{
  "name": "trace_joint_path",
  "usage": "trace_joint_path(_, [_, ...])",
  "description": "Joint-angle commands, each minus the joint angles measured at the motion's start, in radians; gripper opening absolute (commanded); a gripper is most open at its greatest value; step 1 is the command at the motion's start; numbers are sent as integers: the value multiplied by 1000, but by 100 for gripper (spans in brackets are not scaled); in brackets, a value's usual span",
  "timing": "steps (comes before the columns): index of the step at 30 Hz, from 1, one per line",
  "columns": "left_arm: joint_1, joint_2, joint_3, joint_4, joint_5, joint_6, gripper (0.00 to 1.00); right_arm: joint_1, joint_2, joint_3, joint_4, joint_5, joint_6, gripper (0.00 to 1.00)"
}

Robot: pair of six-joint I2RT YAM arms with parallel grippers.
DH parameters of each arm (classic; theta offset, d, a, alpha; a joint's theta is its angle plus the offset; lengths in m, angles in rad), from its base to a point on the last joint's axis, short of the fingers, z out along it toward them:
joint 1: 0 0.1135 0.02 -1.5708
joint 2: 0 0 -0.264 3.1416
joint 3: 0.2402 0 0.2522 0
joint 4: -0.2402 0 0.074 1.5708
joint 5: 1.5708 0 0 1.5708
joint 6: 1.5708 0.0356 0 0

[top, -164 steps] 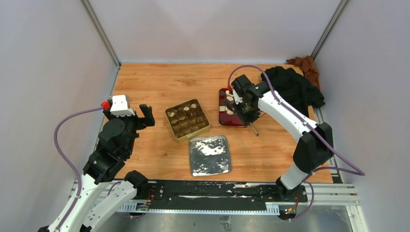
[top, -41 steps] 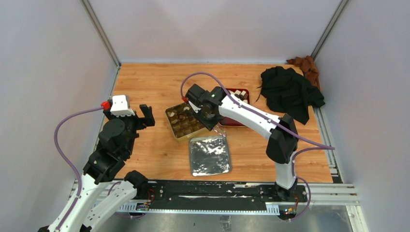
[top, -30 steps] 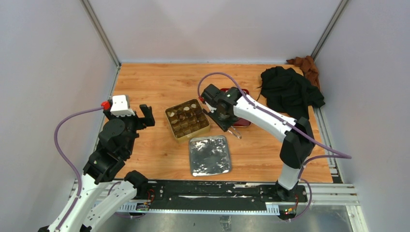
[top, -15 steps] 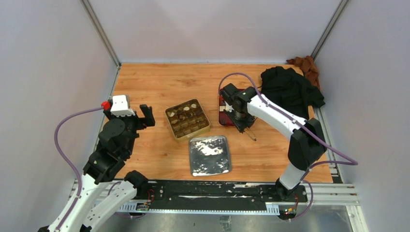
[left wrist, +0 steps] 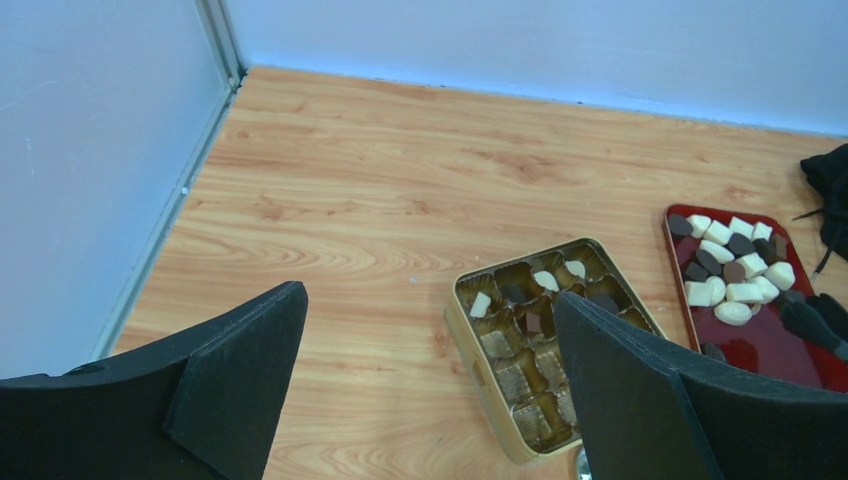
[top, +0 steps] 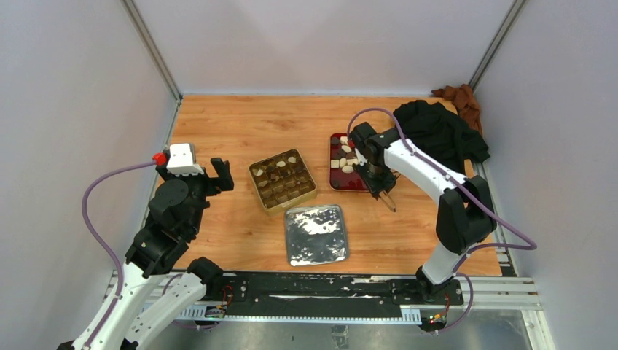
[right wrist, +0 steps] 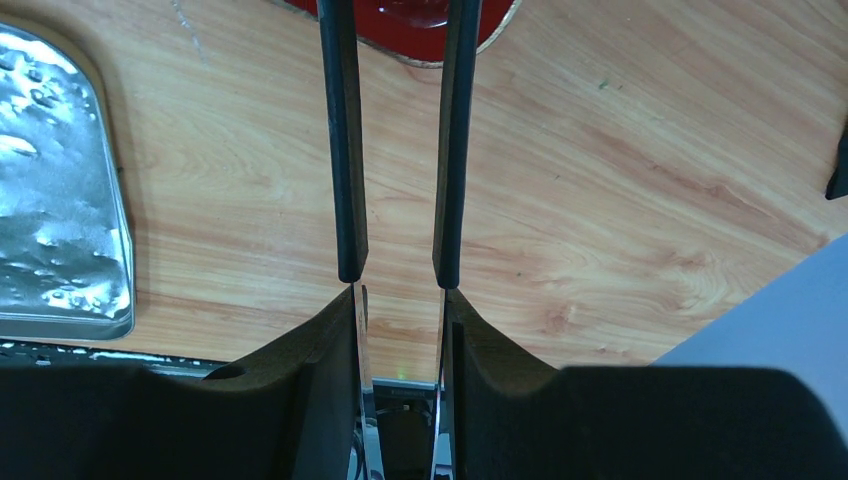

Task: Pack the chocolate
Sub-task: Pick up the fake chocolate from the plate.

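Cream-white and dark brown chocolate pieces [top: 342,157] lie on a red tray [top: 342,182] at centre right. Several more sit in the gold tin [top: 291,202], mostly in its far rows [left wrist: 545,281]. My right gripper [top: 377,175] is shut on metal tongs with black tips [top: 388,200] and hangs over the tray's near right corner. In the right wrist view the tong arms [right wrist: 345,150] stand apart with nothing between them, pointing at the tray's edge [right wrist: 420,30]. My left gripper [left wrist: 428,300] is open and empty, raised at the left, well short of the tin.
A silver lid [top: 315,234] lies in front of the tin. A black cloth [top: 437,135] and a brown cloth [top: 460,98] are piled at the back right corner. Grey walls close in the table's left, back and right sides.
My right arm, with the tongs, swung right from over the gold tin back to the near edge of the red tray. The left arm has not moved.
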Motion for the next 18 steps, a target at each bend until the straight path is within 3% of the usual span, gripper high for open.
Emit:
trace_joint_path(1, [1, -9, -10, 22, -8, -1, 100, -48, 1, -16, 3, -16, -26, 37])
trace_joint_path(18, [1, -6, -9, 22, -8, 1, 100, -142, 63, -2, 22, -16, -52, 38])
